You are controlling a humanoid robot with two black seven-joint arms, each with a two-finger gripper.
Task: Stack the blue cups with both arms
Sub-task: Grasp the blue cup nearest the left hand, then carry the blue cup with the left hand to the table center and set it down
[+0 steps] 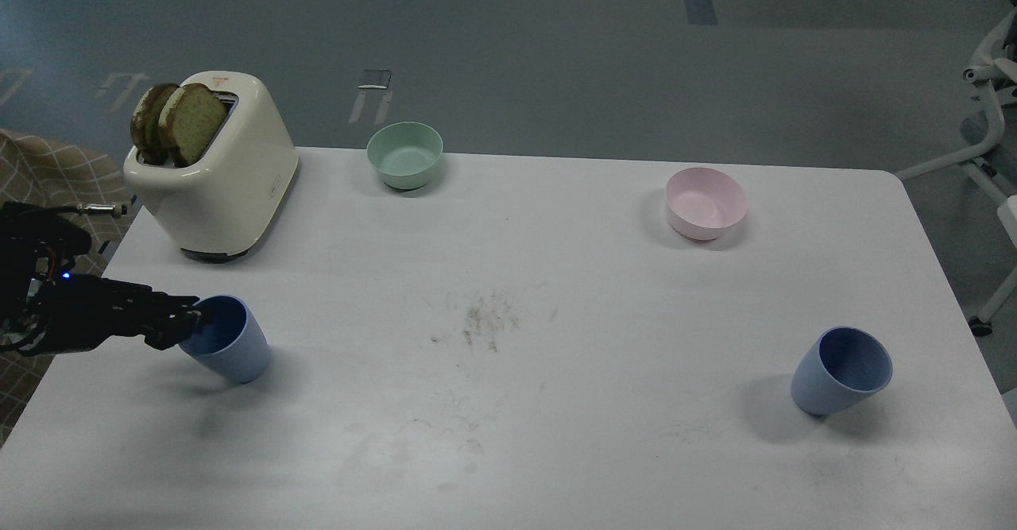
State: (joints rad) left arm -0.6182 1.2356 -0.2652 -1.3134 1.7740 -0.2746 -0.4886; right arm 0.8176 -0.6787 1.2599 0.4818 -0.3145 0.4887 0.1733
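Two matte periwinkle-blue tumblers sit well apart; your left end effector (pixel 187 319) touches the near one's (pixel 230 347) rim, grasp unclear; the far one (pixel 841 371) awaits the unseen right.

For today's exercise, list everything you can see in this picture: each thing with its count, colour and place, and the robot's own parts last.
blue cups: 2, periwinkle blue; one at the table's near left, one at the near right
green bowl: 1, mint green; far edge, left of centre
pink bowl: 1, pale pink; far right
toaster: 1, cream; far left
toast slices: 2, brown; standing up out of the toaster's slots
table: 1, white, with faint dark smudges near the middle
left gripper: 1, black; at the rim of the left cup
right arm: not in view
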